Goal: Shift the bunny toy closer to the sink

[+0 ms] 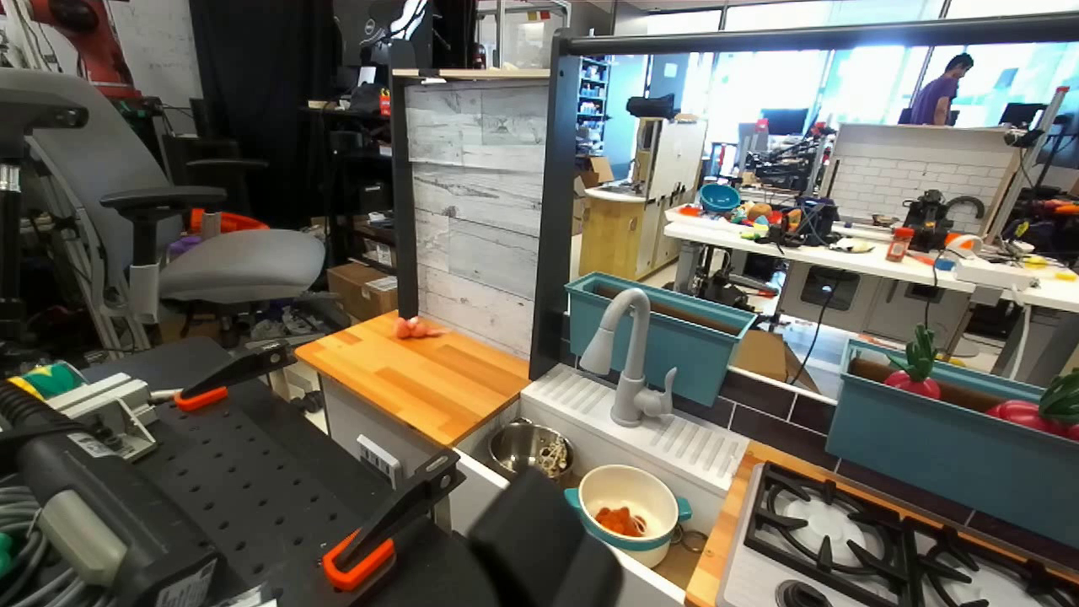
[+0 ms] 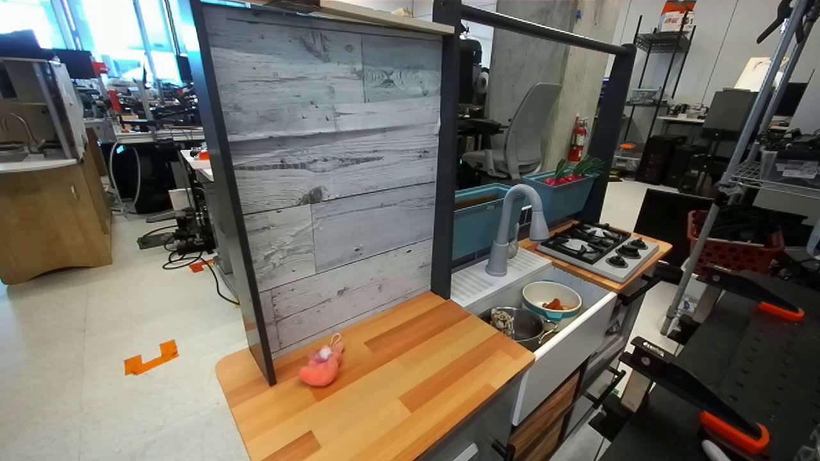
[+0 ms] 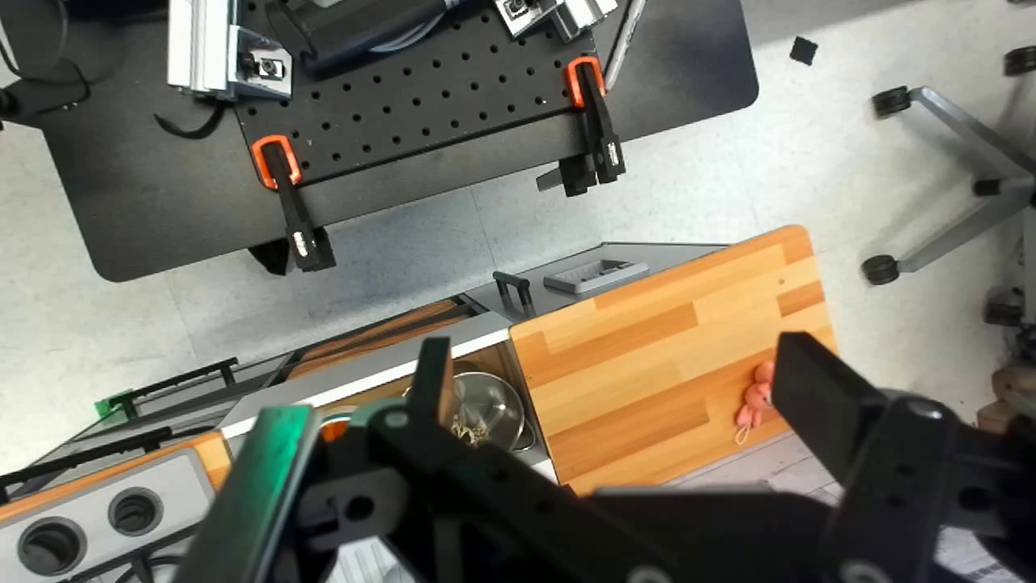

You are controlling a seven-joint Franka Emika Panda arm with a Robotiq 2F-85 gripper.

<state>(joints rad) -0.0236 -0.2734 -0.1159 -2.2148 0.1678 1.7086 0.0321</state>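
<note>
The jaws of the gripper (image 3: 613, 372) are spread wide, with nothing held between them. The bunny toy (image 3: 758, 394) is seen ungripped on the wooden board (image 2: 384, 390), near the foot of the grey panel (image 2: 333, 179) and well apart from the sink (image 2: 564, 349). The reach is judged to be in hand; next, the gripper should be centred over the toy and lowered for a grasp.

Coral-pink bunny toy (image 2: 321, 369), perhaps white-patched
</note>
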